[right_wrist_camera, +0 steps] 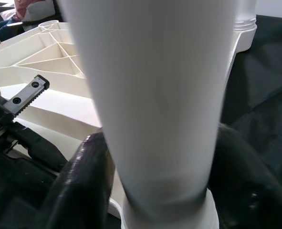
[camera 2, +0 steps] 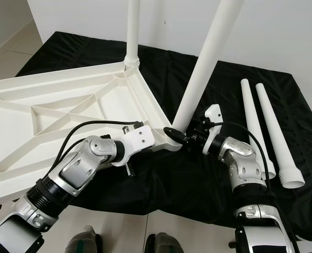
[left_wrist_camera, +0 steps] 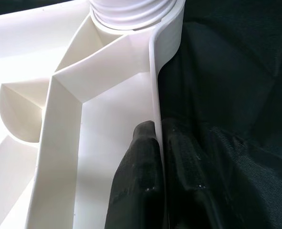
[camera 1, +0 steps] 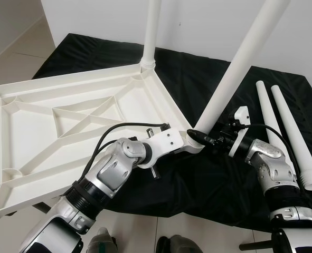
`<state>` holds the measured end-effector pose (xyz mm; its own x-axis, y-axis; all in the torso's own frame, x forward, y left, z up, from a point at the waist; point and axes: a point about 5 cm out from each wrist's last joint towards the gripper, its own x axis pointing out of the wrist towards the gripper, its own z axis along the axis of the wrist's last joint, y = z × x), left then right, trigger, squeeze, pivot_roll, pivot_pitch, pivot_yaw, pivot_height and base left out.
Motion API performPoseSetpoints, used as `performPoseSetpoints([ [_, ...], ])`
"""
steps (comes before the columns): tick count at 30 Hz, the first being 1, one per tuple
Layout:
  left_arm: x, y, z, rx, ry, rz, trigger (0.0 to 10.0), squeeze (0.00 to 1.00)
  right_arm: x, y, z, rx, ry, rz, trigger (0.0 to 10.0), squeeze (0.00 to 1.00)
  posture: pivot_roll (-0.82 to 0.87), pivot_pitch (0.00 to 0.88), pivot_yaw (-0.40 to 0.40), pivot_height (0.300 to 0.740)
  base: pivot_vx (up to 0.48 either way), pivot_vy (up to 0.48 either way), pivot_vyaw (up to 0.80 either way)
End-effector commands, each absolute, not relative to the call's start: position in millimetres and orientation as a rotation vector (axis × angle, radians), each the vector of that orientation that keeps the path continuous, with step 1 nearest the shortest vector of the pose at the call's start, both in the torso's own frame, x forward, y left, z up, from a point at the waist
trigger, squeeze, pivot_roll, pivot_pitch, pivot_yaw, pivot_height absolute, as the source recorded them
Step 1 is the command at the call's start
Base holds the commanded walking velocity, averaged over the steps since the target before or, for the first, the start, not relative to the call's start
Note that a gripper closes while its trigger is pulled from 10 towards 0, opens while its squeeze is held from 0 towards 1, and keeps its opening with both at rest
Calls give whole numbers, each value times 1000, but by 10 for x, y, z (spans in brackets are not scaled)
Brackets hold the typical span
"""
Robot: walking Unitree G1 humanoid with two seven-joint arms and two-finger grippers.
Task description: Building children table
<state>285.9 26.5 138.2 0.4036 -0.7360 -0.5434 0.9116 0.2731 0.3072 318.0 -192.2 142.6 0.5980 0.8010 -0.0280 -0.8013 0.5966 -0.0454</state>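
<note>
A white ribbed table top (camera 1: 66,116) lies upside down on a black cloth (camera 1: 208,184). One white leg (camera 1: 151,31) stands upright in its far corner socket. A second leg (camera 1: 240,63) leans to the right, its foot at the near right corner. My right gripper (camera 1: 206,138) is shut on this tilted leg low down, and its black fingers (right_wrist_camera: 78,181) flank the leg (right_wrist_camera: 155,95) in the right wrist view. My left gripper (camera 1: 190,145) is shut on the table top's rim (left_wrist_camera: 167,57) just beside that corner, one finger (left_wrist_camera: 141,181) on each side of the thin wall.
Two loose white legs (camera 1: 266,116) (camera 1: 295,137) lie side by side on the cloth at the right. A white wall stands close behind. Pale tiled floor (camera 1: 13,58) lies to the left and in front, where my feet (camera 1: 103,243) show.
</note>
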Motion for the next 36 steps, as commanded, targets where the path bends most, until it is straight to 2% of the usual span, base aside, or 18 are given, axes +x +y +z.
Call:
performPoseSetpoints([
  [1,2819,193,1449,648,263,-1159,10000,0,3178,-1917,1399,-44,10,941,0,0,10,15,-94,740,0,0,0],
  [7,2840,202,1464,650,262,-1150,10000,0,3181,-1915,1365,-50,31,957,0,0,8,20,-94,740,0,0,0],
  [8,2844,203,1467,649,262,-1148,10000,0,3173,-1912,1359,-59,38,960,2392,0,7,22,-96,740,0,0,0],
  [13,2847,205,1470,648,261,-1146,10000,0,3169,-1908,1351,-69,42,963,2392,0,7,22,-96,740,0,0,0],
  [14,2848,207,1468,648,262,-1145,10000,0,3164,-1887,1355,-61,40,959,10000,0,6,27,-99,740,0,0,0],
  [15,2848,207,1468,648,262,-1145,10000,0,3164,-1887,1355,-61,40,959,10000,0,6,27,-99,740,0,0,0],
  [18,2838,201,1463,642,262,-1145,10000,0,3136,-1673,1410,16,-13,891,10000,0,5,33,-103,740,0,0,0],
  [26,2834,202,1460,640,264,-1145,10000,0,3133,-1488,1491,99,-72,806,10000,0,5,35,-103,740,0,0,0],
  [29,2835,203,1461,640,264,-1146,10000,0,3156,-1331,1523,92,-112,693,10000,0,3,34,-102,740,0,0,0],
  [32,2832,199,1462,639,264,-1148,10000,0,3159,-1271,1523,97,-120,656,10000,0,3,35,-102,740,0,0,0],
  [36,2825,188,1459,638,263,-1152,10000,0,3176,-1167,1500,66,-119,488,10000,0,2,40,-102,740,0,0,0],
])
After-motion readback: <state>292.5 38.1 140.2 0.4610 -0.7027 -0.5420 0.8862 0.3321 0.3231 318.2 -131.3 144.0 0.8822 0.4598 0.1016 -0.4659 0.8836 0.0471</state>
